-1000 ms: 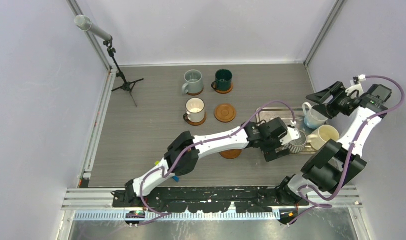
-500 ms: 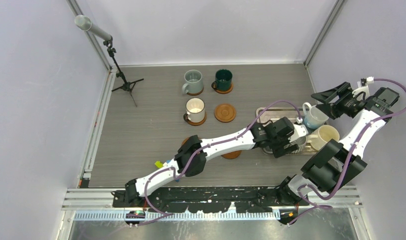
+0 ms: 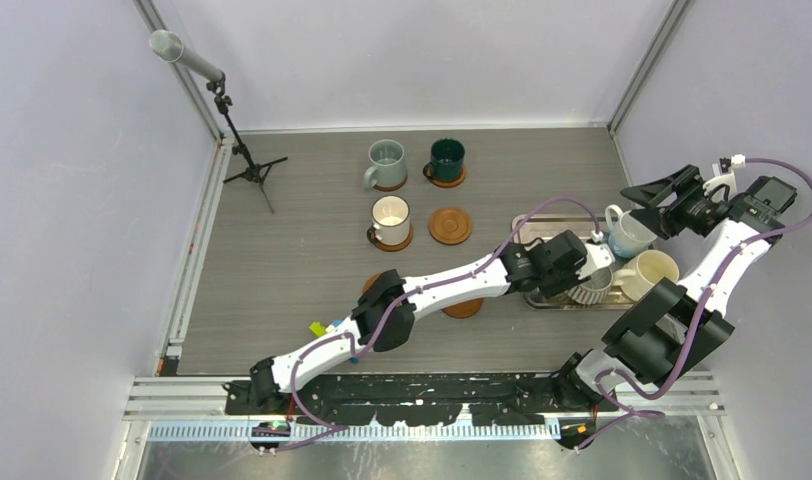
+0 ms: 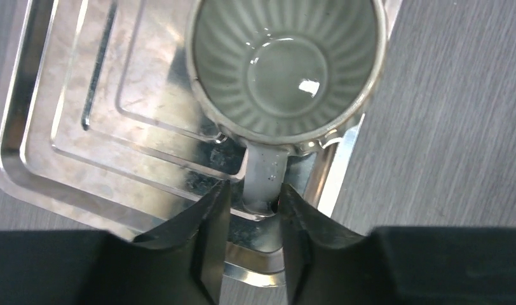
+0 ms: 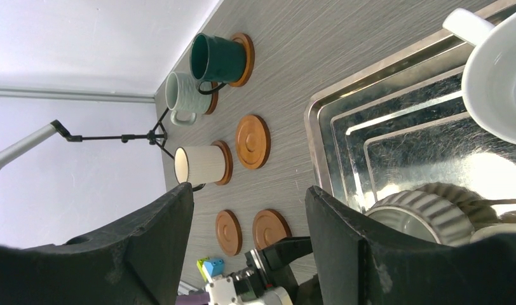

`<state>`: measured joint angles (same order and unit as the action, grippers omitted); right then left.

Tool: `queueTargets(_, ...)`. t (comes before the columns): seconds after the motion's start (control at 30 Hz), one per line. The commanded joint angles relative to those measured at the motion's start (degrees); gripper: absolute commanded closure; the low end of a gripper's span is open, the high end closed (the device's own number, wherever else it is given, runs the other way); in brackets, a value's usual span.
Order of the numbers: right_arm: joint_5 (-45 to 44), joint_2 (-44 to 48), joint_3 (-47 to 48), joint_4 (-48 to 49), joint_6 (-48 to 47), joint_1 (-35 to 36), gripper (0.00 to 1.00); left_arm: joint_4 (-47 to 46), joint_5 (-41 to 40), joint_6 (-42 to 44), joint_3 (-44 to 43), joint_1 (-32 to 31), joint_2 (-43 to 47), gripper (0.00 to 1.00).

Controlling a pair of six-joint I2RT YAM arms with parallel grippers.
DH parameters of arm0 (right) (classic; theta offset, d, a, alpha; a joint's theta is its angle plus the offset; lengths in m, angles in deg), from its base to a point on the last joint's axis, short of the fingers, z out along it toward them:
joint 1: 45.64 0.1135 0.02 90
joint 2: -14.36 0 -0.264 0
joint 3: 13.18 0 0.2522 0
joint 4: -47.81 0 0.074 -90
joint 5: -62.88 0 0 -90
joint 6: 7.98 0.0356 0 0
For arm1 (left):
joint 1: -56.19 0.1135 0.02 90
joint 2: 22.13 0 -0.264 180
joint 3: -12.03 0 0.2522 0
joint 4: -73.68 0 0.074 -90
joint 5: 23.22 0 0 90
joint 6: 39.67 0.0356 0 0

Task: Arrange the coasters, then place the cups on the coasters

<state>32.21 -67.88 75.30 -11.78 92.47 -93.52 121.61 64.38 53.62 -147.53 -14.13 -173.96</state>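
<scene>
A grey wood-grain table (image 3: pixel 282 250) sits inside a white-walled booth. At the near edge, by the left arm's elbow, there's a small yellow-green block (image 3: pixel 317 328). Just past it lie two bare coasters, the near-left coaster (image 5: pixel 229 232) and the near-right coaster (image 5: pixel 270 227).

The left arm stretches right to the steel tray (image 4: pixel 84 127). There the left gripper (image 4: pixel 252 206) has its jaws drawn narrow around the handle of the ribbed mug (image 4: pixel 287 63). One finger touches the handle and the other shows a sliver of gap, so I cannot tell if the pinch is firm. The mug stands upright at the tray's near edge.

The cream mug (image 3: pixel 654 272) is just beside it, and the second white mug (image 3: pixel 627 232) stands further back in the tray. The right gripper (image 3: pixel 647 195) hovers near that one, jaws wide and holding nothing.

In the middle row a white mug (image 3: pixel 390 220) sits on a coaster beside the bare middle coaster (image 3: pixel 450 225). Farthest back, the grey-blue mug (image 3: pixel 386 163) and dark green mug (image 3: pixel 447 158) each sit on a coaster.
</scene>
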Motion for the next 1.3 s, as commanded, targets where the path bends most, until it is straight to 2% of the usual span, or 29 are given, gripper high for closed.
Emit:
queueTargets(0.0,1.61,1.91,0.05,0.55,-0.97,-0.23,0.30,-2.74,-0.68,0.05,-2.19,1.84,0.85,0.70)
queueTargets(0.17,1.72,1.82,-0.10,0.52,-1.12,-0.27,0.30,-3.76,-0.39,0.33,2.35,2.89,4.43,0.82)
queueTargets(0.3,1.66,1.99,-0.20,0.45,-1.17,-0.26,0.30,-4.11,-0.41,0.93,7.63,3.43,8.09,1.00)
queueTargets(0.5,1.79,1.99,-0.43,0.31,-1.47,-0.23,0.30,-6.41,-0.62,0.18,17.62,3.43,15.25,1.00)
queueTargets(0.67,1.97,2.15,-0.48,0.33,-1.63,-0.21,0.30,-4.90,-2.39,-0.08,20.31,3.12,17.50,1.00)
queueTargets(0.87,2.10,2.26,-0.36,0.33,-1.58,-0.21,0.30,-1.05,-1.80,2.03,19.02,3.17,15.71,0.80)
queueTargets(1.0,2.19,2.01,-0.28,0.34,-1.58,-0.22,0.30,2.29,0.00,2.41,15.77,3.15,13.61,0.71)
queueTargets(1.2,2.40,2.06,-0.28,0.36,-1.68,-0.22,0.30,5.57,3.41,2.47,11.30,3.18,10.64,0.45)
queueTargets(1.27,2.54,2.06,-0.34,0.30,-1.69,-0.23,0.30,6.93,4.54,2.76,9.56,3.24,9.53,0.40)
